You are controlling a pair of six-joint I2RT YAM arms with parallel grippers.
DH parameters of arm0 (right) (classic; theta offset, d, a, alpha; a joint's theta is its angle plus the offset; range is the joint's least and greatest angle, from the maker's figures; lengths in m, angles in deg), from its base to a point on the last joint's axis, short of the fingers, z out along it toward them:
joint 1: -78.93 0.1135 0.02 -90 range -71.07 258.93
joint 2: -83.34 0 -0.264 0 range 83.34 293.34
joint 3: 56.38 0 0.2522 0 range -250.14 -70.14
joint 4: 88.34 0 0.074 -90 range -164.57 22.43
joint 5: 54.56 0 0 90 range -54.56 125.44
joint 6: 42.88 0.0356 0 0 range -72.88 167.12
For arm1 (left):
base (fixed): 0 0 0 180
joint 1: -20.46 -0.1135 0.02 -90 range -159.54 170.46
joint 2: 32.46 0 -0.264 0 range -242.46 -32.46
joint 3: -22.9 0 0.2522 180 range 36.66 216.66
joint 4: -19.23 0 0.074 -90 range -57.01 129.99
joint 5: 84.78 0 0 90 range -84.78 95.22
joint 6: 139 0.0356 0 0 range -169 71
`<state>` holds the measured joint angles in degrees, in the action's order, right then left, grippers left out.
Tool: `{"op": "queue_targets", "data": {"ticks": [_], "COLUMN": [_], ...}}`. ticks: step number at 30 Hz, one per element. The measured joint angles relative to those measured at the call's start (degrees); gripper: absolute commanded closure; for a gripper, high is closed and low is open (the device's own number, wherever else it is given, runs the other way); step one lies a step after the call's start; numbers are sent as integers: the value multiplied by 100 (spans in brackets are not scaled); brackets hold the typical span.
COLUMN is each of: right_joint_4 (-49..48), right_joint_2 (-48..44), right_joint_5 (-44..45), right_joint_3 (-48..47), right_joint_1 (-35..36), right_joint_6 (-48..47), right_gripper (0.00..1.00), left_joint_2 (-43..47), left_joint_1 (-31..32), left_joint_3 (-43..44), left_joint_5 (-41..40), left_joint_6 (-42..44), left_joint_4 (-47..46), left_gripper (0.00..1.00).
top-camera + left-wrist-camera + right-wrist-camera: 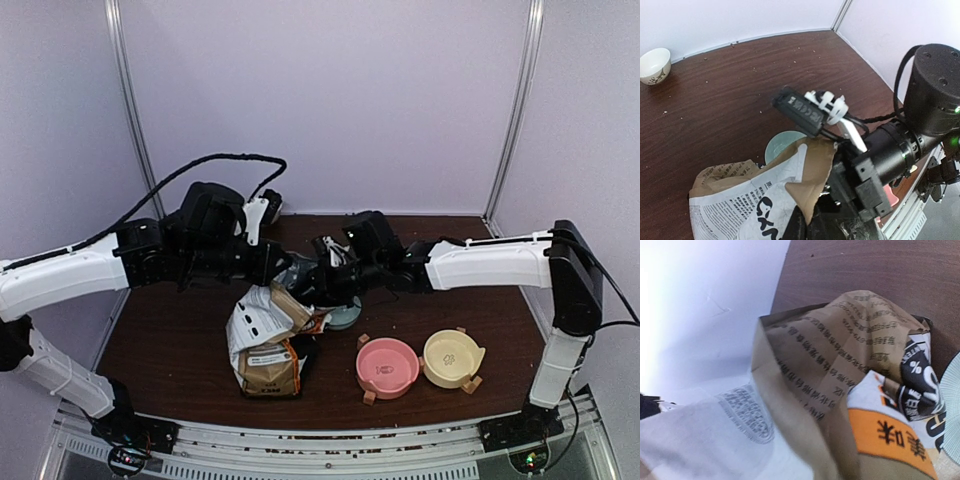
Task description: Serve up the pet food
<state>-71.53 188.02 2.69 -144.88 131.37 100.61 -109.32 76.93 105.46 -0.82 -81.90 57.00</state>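
The brown-and-white printed paper bag [265,345] stands crumpled on the dark table, left of centre. It also shows in the left wrist view [750,200] and fills the right wrist view [840,370]. My left gripper [283,272] is at the bag's top, and in its own view it [812,214] is shut on the torn brown upper edge. My right gripper [322,285] is against the bag's top from the right; its fingers are hidden behind the paper. The pet food is hidden. An empty pink bowl [388,366] and an empty yellow bowl [452,357] stand right of the bag.
A pale green round dish [346,316] lies behind the bag, between the arms; it also shows in the left wrist view [782,145] and the right wrist view [952,410]. A small white bowl [654,64] stands at the far wall. Small crumbs dot the table [740,90].
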Motion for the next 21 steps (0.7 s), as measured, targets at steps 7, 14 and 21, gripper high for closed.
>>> {"op": "queue_targets", "data": {"ticks": [7, 14, 21], "right_joint_4": [-955, -1346, -1281], "right_joint_2": [-951, -1897, -2378], "right_joint_5": [-479, -435, -328], "right_joint_3": [629, 1329, 1679], "right_joint_1": [-186, -439, -555], "right_joint_6": [846, 1252, 1298], "right_gripper": [100, 100, 100], "left_joint_2": [435, 745, 833], "left_joint_1": [-83, -118, -138], "left_joint_3": [-24, -33, -35], "left_joint_5": [-105, -210, -219], "left_joint_6": [-96, -103, -35], "left_joint_4": [76, 295, 398], "left_gripper": [100, 100, 100]}}
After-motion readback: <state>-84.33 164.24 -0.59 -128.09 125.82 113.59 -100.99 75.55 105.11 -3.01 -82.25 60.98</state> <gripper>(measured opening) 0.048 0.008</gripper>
